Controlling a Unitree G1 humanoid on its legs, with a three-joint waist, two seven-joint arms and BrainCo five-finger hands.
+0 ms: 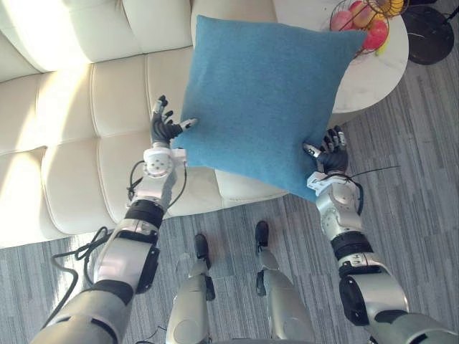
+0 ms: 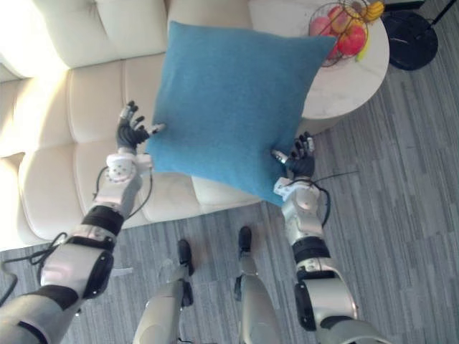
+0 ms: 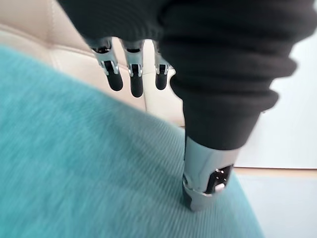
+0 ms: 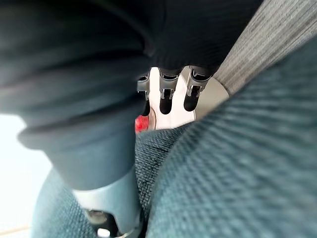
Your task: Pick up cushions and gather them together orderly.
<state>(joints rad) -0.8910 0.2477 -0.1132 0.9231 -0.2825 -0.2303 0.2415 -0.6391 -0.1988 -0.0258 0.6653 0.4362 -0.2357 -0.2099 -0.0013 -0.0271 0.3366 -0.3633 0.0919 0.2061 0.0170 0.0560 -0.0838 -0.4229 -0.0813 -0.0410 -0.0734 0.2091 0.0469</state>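
The cushion [image 1: 262, 100] is up in the air between the left hand [image 1: 163, 129], at its left edge, and the right hand [image 1: 332, 156], at its lower right corner. Behind it and to the left is the sofa [image 1: 72, 107]. The table [image 1: 366, 79] is just beside the sofa on the right, behind the cushion's top right corner, with a basket [image 1: 336, 20] of fruit [image 1: 373, 32] on it.

Round white table [image 1: 366, 79] — wire fruit basket [image 1: 333, 23] on top.

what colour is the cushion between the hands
Plain blue cushion, best in the left eye view.
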